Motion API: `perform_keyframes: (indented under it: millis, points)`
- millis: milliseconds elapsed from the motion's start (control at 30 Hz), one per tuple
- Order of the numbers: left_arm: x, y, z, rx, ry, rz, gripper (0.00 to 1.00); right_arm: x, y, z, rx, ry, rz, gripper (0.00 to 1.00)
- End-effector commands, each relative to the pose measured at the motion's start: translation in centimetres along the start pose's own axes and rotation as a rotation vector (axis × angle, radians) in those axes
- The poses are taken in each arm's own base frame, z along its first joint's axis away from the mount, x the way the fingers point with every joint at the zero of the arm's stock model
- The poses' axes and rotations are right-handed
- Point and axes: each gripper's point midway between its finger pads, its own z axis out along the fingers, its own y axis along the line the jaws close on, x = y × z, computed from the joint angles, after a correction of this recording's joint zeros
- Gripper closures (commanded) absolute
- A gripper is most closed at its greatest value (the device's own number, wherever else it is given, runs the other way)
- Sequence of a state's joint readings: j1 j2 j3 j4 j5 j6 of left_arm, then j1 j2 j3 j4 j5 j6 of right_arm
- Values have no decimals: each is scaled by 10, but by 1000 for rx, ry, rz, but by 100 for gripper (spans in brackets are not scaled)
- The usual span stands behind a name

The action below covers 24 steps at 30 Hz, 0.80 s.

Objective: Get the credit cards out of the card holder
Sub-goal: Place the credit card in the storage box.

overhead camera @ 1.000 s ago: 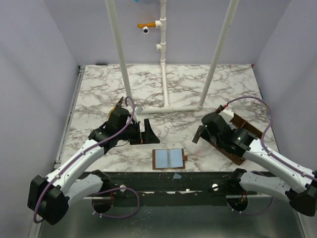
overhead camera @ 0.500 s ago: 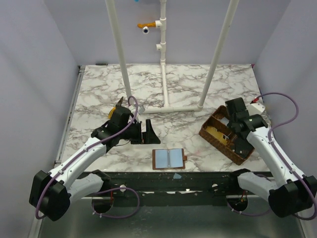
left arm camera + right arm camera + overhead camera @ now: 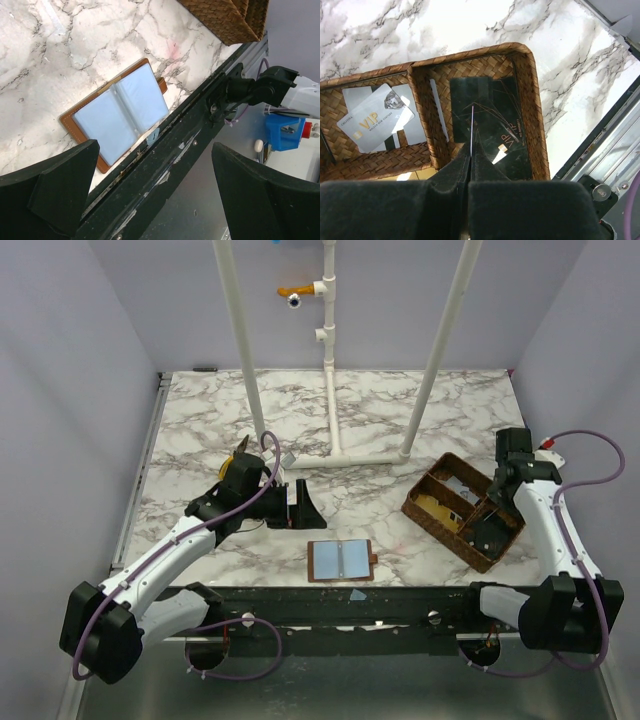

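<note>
- Credit cards [image 3: 372, 120] lie in the woven basket [image 3: 536, 100]. Pale grey ones are in its 12 o'clock part, and a dark card [image 3: 495, 125] is in its 4 o'clock part.
- Card holder [image 3: 341, 561] lies open and flat at 6 o'clock on the marble table [image 3: 200, 410], right by the near edge. Its clear pockets look empty.
- Left gripper [image 3: 155, 155] is wide open and holds nothing. It sits at 10 o'clock from the card holder.
- Right gripper [image 3: 471, 160] is shut tight above the dark card. A thin pale line pokes out from its tips. It may be a card on its edge; I cannot tell.
- Watch out: if that is a card, it could land on the basket wall and tip out.
- A push from the left gripper could slide the card holder off the table.
</note>
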<state>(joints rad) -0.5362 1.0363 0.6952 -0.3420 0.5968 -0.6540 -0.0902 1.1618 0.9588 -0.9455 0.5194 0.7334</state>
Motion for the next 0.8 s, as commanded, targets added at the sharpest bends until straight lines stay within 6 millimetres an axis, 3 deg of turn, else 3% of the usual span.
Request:
perform_keyframes:
  millis: [0,300,367,467,567,767]
  points:
    - [-3,-8,1,47,-1,36,2,1,1,-3,-10,40,-37,99]
    - [-2,-8,1,53,-3,38,2,1,2,-1,-19,46,-38,95]
    - [-1,-7,1,50,0,37,2,1,2,-2,-20,44,-36,80]
    - [0,-6,2,50,5,34,2,-1,3,-5,-35,41,-31,44]
    - [0,-7,2,51,1,38,2,-3,7,-10,-69,37,-29,27]
    - [0,-5,2,48,7,34,2,-4,16,-19,-141,50,-42,5]
